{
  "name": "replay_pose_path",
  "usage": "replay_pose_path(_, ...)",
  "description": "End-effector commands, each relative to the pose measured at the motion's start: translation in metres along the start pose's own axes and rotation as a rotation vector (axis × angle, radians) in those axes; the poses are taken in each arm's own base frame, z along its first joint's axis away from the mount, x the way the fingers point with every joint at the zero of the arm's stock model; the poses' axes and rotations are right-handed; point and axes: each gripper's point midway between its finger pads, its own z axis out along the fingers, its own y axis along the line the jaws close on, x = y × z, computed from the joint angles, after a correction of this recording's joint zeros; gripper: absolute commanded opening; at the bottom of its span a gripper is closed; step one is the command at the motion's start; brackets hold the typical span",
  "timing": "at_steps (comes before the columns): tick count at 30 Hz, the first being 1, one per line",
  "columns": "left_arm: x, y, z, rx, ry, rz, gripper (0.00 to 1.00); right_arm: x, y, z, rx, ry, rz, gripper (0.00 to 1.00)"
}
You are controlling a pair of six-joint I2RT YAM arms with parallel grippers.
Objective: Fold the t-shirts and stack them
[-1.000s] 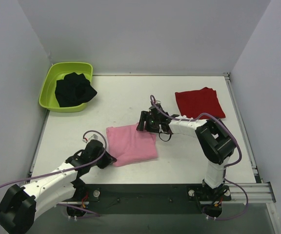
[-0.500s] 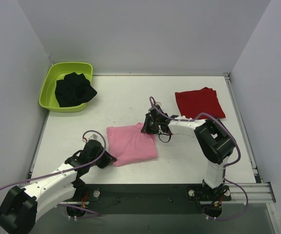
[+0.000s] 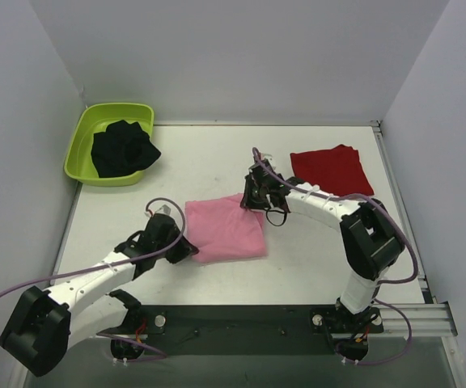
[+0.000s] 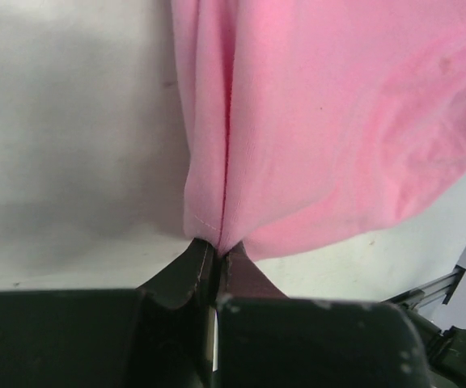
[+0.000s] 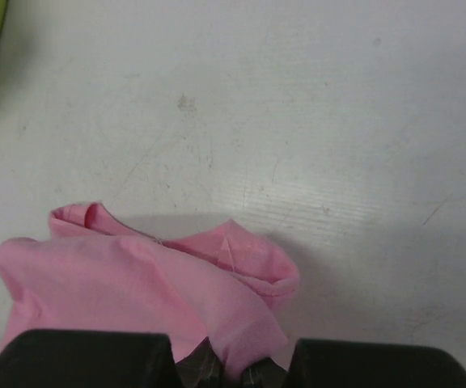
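Observation:
The folded light pink t-shirt [image 3: 225,229] lies in the middle of the table, held at two corners. My left gripper [image 3: 180,246] is shut on its near left corner; the left wrist view shows the pink cloth [image 4: 322,121] pinched between the closed fingers [image 4: 186,268]. My right gripper [image 3: 254,194] is shut on its far right corner; the right wrist view shows pink cloth [image 5: 128,283] bunched over the closed jaws. The deep red t-shirt [image 3: 331,170] lies folded flat at the back right, apart from both grippers.
A lime green tub [image 3: 82,148] stands at the back left with a black garment [image 3: 123,148] in it. A metal rail [image 3: 403,210] runs along the table's right edge. White walls close in the back and both sides.
Both grippers have moved to the right and slightly back, dragging the pink t-shirt with them toward the red one. The red t-shirt and the tub have not moved.

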Motion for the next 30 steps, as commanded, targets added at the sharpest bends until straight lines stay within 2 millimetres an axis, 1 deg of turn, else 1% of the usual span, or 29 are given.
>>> replay_pose_path(1,-0.038,-0.062,-0.011,0.122,-0.088,0.069,0.00,-0.054,-0.005,-0.039,0.021,-0.109,0.005,0.00)
replay_pose_path(2,-0.040,-0.070,-0.012,0.136,-0.086,0.079,0.00,-0.063,-0.002,-0.044,0.012,-0.127,0.003,0.00)
replay_pose_path(3,-0.045,-0.084,-0.013,0.157,-0.092,0.087,0.00,-0.069,-0.002,-0.048,0.016,-0.138,0.003,0.00)
replay_pose_path(5,-0.049,-0.098,-0.014,0.179,-0.093,0.099,0.00,-0.078,-0.007,-0.057,0.023,-0.150,0.008,0.00)
replay_pose_path(6,-0.049,-0.105,-0.013,0.187,-0.088,0.108,0.00,-0.088,-0.005,-0.062,0.016,-0.169,0.012,0.00)
replay_pose_path(7,-0.055,-0.121,-0.017,0.219,-0.104,0.117,0.00,-0.094,-0.011,-0.067,0.025,-0.178,0.025,0.00)
replay_pose_path(9,-0.057,-0.132,-0.012,0.217,-0.104,0.137,0.00,-0.109,-0.013,-0.076,0.018,-0.205,0.039,0.00)
replay_pose_path(10,-0.064,-0.148,-0.016,0.245,-0.116,0.144,0.00,-0.114,-0.015,-0.082,0.021,-0.211,0.045,0.00)
replay_pose_path(11,-0.063,-0.153,-0.009,0.242,-0.103,0.151,0.00,-0.121,-0.022,-0.086,0.033,-0.225,0.054,0.00)
replay_pose_path(12,-0.063,-0.160,-0.008,0.252,-0.103,0.158,0.00,-0.131,-0.022,-0.093,0.032,-0.241,0.056,0.00)
replay_pose_path(13,-0.067,-0.178,-0.011,0.282,-0.112,0.169,0.00,-0.136,-0.024,-0.097,0.036,-0.249,0.059,0.00)
replay_pose_path(14,-0.067,-0.181,-0.003,0.274,-0.104,0.178,0.00,-0.144,-0.031,-0.101,0.048,-0.261,0.072,0.00)
replay_pose_path(15,-0.069,-0.191,-0.002,0.286,-0.108,0.184,0.00,-0.149,-0.035,-0.105,0.056,-0.267,0.076,0.00)
replay_pose_path(16,-0.069,-0.199,0.000,0.297,-0.105,0.195,0.00,-0.160,-0.035,-0.113,0.050,-0.290,0.083,0.00)
replay_pose_path(17,-0.074,-0.215,0.005,0.309,-0.104,0.207,0.00,-0.169,-0.043,-0.119,0.058,-0.307,0.102,0.00)
replay_pose_path(18,-0.075,-0.223,0.007,0.318,-0.104,0.211,0.00,-0.174,-0.048,-0.123,0.065,-0.308,0.110,0.00)
replay_pose_path(19,-0.074,-0.230,0.009,0.329,-0.092,0.218,0.00,-0.185,-0.049,-0.131,0.063,-0.330,0.115,0.00)
replay_pose_path(20,-0.078,-0.243,0.013,0.346,-0.096,0.221,0.00,-0.191,-0.050,-0.135,0.056,-0.336,0.120,0.00)
replay_pose_path(21,-0.078,-0.248,0.014,0.355,-0.093,0.222,0.00,-0.193,-0.061,-0.136,0.074,-0.329,0.136,0.00)
replay_pose_path(22,-0.078,-0.254,0.017,0.361,-0.094,0.223,0.00,-0.202,-0.060,-0.143,0.068,-0.345,0.135,0.00)
replay_pose_path(23,-0.079,-0.259,0.020,0.366,-0.095,0.223,0.00,-0.205,-0.062,-0.144,0.068,-0.344,0.140,0.00)
replay_pose_path(24,-0.080,-0.262,0.021,0.372,-0.097,0.221,0.00,-0.208,-0.070,-0.144,0.080,-0.342,0.153,0.00)
replay_pose_path(25,-0.081,-0.266,0.023,0.378,-0.101,0.221,0.00,-0.211,-0.074,-0.145,0.083,-0.346,0.161,0.00)
replay_pose_path(26,-0.081,-0.267,0.028,0.375,-0.095,0.220,0.00,-0.216,-0.073,-0.149,0.075,-0.358,0.165,0.00)
replay_pose_path(27,-0.083,-0.277,0.026,0.399,-0.099,0.223,0.00,-0.220,-0.081,-0.148,0.087,-0.363,0.176,0.00)
replay_pose_path(28,-0.081,-0.280,0.032,0.406,-0.088,0.226,0.00,-0.223,-0.085,-0.149,0.091,-0.369,0.184,0.00)
replay_pose_path(29,-0.080,-0.285,0.034,0.412,-0.083,0.230,0.00,-0.230,-0.086,-0.152,0.091,-0.385,0.188,0.00)
replay_pose_path(30,-0.083,-0.296,0.031,0.432,-0.090,0.237,0.00,-0.234,-0.094,-0.150,0.100,-0.386,0.200,0.00)
